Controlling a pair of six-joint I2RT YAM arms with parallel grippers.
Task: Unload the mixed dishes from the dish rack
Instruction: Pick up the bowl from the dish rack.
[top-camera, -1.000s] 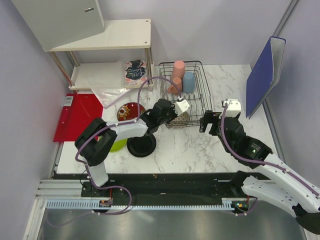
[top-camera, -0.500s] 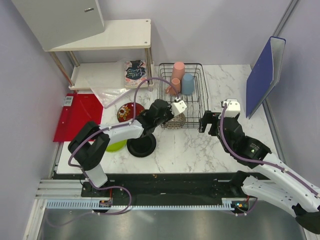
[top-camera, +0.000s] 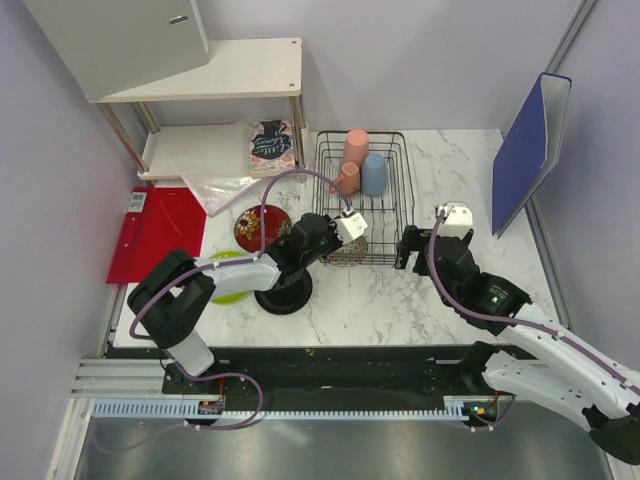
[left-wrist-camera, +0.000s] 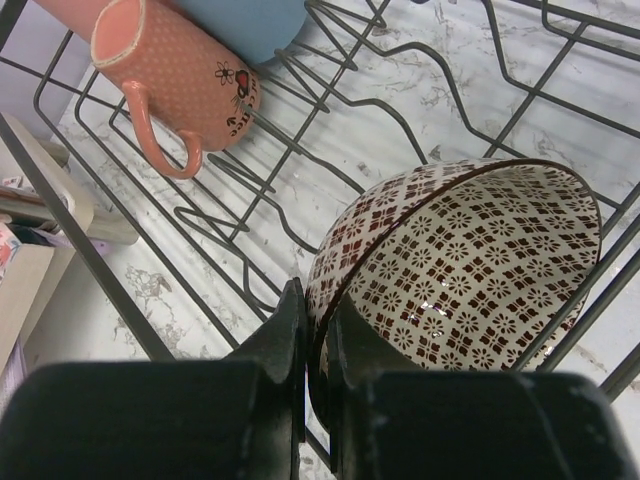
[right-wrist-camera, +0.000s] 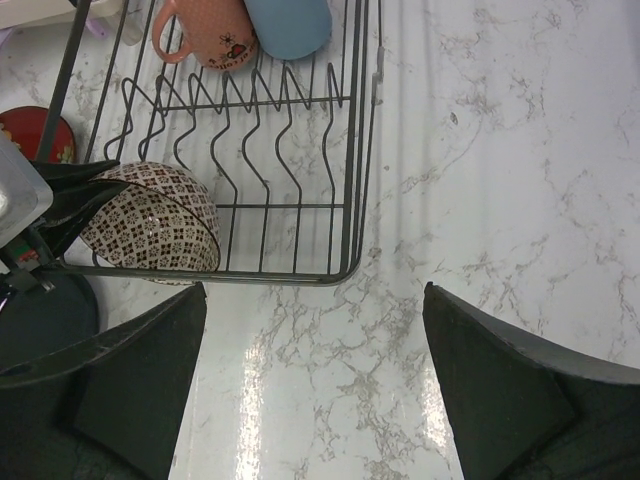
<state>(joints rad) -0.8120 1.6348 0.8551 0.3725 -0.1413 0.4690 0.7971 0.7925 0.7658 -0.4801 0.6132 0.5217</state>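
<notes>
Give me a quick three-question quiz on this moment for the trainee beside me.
1. True or false: the left pincer is shut on the rim of the cream, red-patterned ceramic bowl.
2. Which dish lies outside the black wire dish rack? A) small pink handled mug B) light-blue cup C) glossy black plate
3. Fill in: the right pincer, over the white marble table, is ____ (open or shut).

Key: 1 true; 2 C; 3 open.

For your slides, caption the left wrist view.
Left fingers pinch the patterned bowl by its rim inside the dish rack.
</notes>
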